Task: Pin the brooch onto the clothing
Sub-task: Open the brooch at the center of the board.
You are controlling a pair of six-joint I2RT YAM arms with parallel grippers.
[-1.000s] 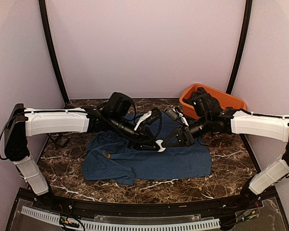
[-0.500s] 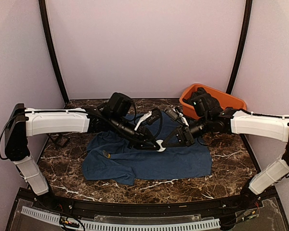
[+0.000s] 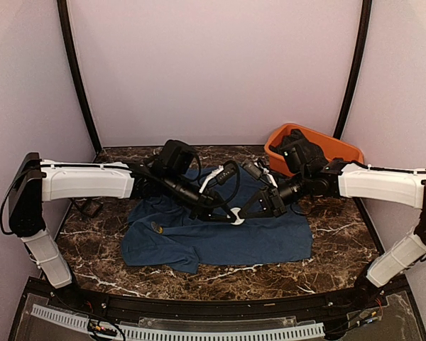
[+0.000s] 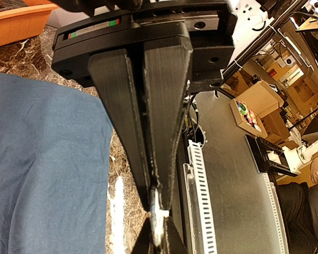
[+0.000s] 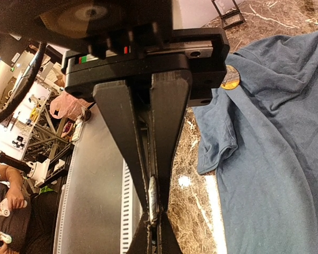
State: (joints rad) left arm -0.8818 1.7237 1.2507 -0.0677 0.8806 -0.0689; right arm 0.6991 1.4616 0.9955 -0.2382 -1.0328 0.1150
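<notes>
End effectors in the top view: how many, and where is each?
2. The left end effector and the right end effector meet tip to tip above the shirt, each shut on a small white piece. None hidden.

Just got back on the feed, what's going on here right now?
Both arms meet tip to tip above the navy T-shirt spread on the marble table. The left tool and the right tool are each shut on a small pale piece, probably the brooch. A small gold disc lies on the shirt near its left edge.
</notes>
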